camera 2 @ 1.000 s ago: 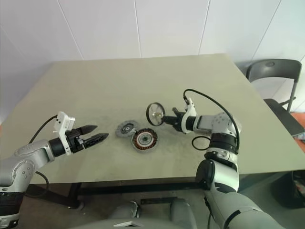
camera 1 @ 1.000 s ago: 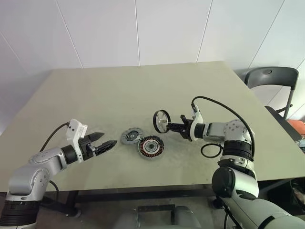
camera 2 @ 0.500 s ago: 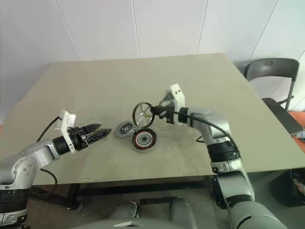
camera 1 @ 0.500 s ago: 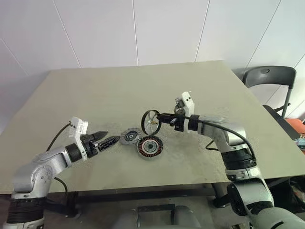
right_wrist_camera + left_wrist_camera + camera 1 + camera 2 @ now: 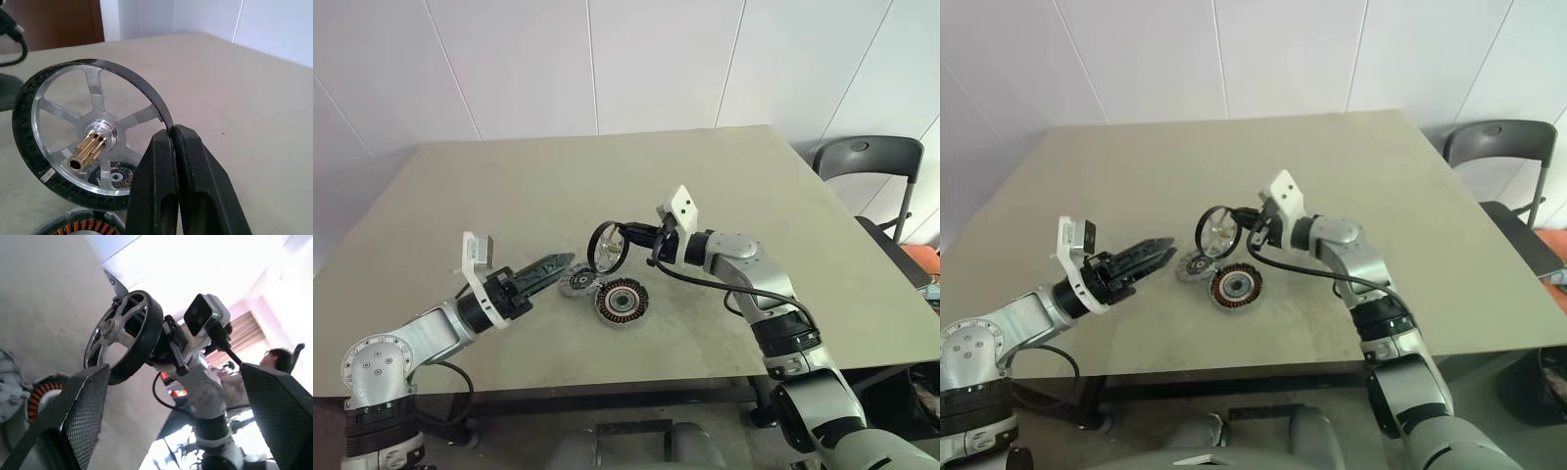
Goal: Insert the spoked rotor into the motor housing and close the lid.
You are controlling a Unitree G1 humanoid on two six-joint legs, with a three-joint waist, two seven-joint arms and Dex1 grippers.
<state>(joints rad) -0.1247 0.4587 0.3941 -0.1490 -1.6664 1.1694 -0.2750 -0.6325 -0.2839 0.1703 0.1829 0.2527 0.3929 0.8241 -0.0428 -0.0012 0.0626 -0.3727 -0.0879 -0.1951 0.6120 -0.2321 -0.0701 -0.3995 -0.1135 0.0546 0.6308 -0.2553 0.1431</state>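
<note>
Two grippers hovered over the beige rectangular table (image 5: 509,186), facing each other near its middle. Toward the table's left edge, the left gripper (image 5: 555,262) reached in with its black fingers (image 5: 85,404) spread wide apart and holding nothing, tips well above the table, to the left of the small grey metallic slotted lid (image 5: 578,283). That lid lay flat on the surface, between the table's middle and its near edge. Just right of it, touching or nearly so, lay the thick round motor housing (image 5: 623,302) with its ring of copper-brown windings around a silver hub, also flat and uncovered.

Above and slightly behind these two parts, the thin spoked rotor (image 5: 608,247) with a black outer rim, pale silver spokes and a brass-coloured toothed shaft at its hub was held off the surface, standing on edge. The right gripper (image 5: 641,235) had its jaws closed on the rotor's rim, pinching it between the black fingertips (image 5: 161,166). The right arm stretched in from the table's right side. Beyond the table's far right corner stood a dark grey chair (image 5: 867,162).
</note>
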